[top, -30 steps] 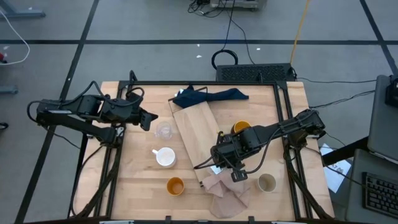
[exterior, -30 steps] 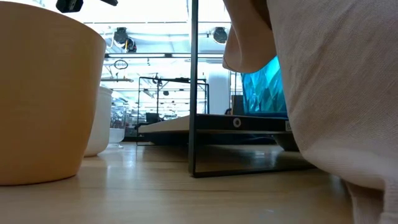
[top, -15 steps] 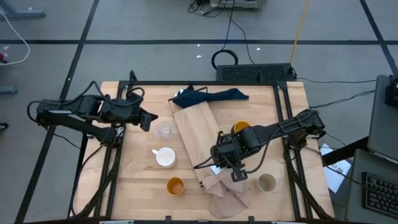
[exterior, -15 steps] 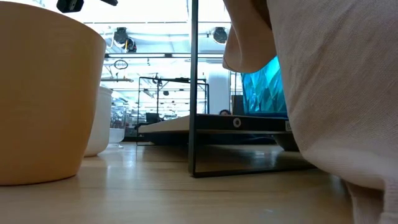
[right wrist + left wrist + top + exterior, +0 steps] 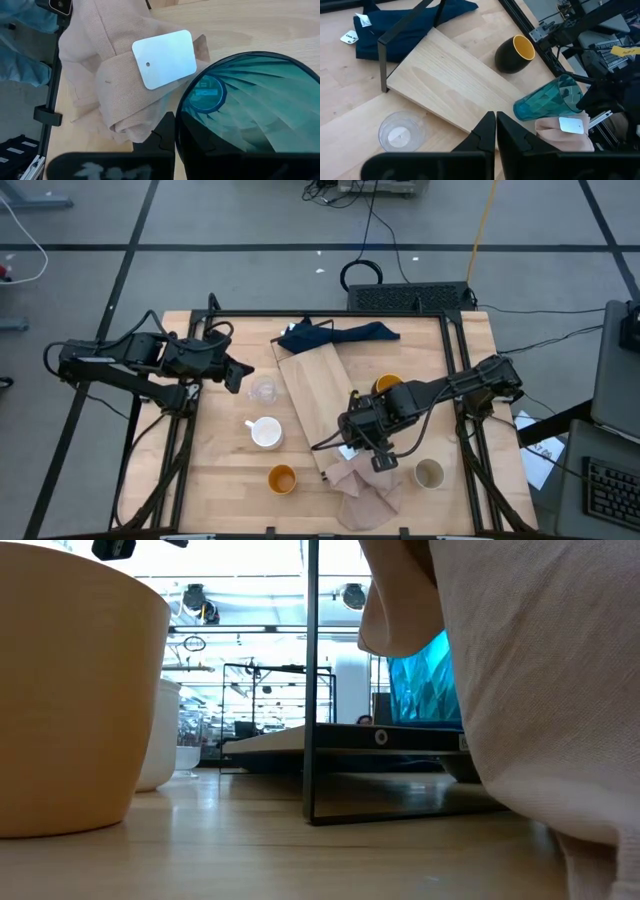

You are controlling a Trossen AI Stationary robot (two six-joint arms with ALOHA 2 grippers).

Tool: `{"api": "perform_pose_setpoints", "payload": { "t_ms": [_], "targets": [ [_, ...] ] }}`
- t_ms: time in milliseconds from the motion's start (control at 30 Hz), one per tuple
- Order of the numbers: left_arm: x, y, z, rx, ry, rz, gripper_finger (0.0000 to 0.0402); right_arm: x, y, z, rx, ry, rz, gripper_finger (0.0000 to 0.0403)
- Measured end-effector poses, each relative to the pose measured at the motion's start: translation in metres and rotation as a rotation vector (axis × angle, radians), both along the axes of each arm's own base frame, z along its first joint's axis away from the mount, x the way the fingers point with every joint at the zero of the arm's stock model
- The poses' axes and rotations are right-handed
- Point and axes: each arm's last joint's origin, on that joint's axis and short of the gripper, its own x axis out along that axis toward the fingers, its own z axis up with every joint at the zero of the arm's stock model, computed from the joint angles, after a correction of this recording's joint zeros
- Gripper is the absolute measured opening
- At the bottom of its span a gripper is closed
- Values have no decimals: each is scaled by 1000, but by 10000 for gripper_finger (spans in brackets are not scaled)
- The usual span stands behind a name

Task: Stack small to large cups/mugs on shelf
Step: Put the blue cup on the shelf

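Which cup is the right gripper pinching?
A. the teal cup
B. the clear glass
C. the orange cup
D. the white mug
A. In the right wrist view the right gripper is shut on the rim of the teal cup, which stands upright beside the pinkish cloth; the other five cups stand apart on the table.

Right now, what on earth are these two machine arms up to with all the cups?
The right pincer is shut on the rim of a teal faceted glass cup standing upright on the near end of the long pale wooden board, beside a crumpled pinkish-beige cloth. The left pincer, shut and empty, hangs near the clear glass cup. No other cup stands on the board.
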Motion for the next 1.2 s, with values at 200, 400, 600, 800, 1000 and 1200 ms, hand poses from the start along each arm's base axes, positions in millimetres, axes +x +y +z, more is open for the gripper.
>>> {"api": "perform_pose_setpoints", "payload": {
  "t_ms": [200,400,600,800,1000,1200],
  "targets": [
    [0,0,0,5,0,2,15,1,-1,0,-3,-12,16,0],
    [0,0,0,9,1,2,15,3,0,1,0,-38,26,0],
    [0,0,0,11,1,2,15,10,2,2,9,-111,67,0],
    [0,0,0,6,0,6,15,11,1,3,18,-118,84,0],
    [0,0,0,-10,-1,-1,15,7,-4,1,20,-54,55,0],
    [1,-1,1,-40,-17,-3,15,3,-10,1,19,-7,15,0]
  ]
}}
